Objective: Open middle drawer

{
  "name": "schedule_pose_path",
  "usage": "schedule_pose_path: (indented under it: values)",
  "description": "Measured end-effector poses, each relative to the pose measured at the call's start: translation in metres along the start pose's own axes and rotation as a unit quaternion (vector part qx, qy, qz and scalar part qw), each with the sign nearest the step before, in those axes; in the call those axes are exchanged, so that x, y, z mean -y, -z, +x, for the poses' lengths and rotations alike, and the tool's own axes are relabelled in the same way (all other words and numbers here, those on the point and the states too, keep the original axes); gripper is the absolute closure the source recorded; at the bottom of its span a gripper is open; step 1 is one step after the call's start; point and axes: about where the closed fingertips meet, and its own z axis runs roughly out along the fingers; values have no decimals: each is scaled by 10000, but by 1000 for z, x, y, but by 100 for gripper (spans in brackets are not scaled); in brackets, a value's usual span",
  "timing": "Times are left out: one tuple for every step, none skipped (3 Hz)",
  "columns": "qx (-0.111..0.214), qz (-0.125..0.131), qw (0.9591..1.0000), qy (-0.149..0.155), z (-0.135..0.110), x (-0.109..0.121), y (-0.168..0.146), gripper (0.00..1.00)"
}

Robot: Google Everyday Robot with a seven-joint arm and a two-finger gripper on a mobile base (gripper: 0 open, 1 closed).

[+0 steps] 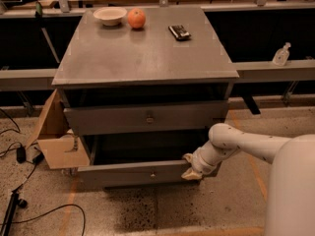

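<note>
The grey metal cabinet [142, 58] shows two drawer fronts, each with a small central knob. The upper, taller front [113, 119] sits just under the top. The middle drawer [123, 173] below it stands pulled out, with its dark inside showing above the front. The lowest drawer is hidden beneath it. My gripper [191, 172] is at the right end of the middle drawer's front, touching or very near it, well right of the knob [153, 173]. My white arm [246, 144] reaches in from the right.
A white bowl [110, 15], an orange fruit [137, 18] and a black object [179, 32] lie on the cabinet top. An open cardboard box [59, 144] stands against the cabinet's left side. Cables [19, 154] lie on the floor at left. A bottle [281, 54] stands on the right ledge.
</note>
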Motion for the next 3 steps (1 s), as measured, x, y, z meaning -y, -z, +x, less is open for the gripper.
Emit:
schedule_pose_path:
  values:
    - [0, -1, 10000, 0, 0, 0, 1, 100]
    - [-1, -1, 10000, -1, 0, 0, 1, 100]
    - [-1, -1, 10000, -1, -1, 0, 3, 100]
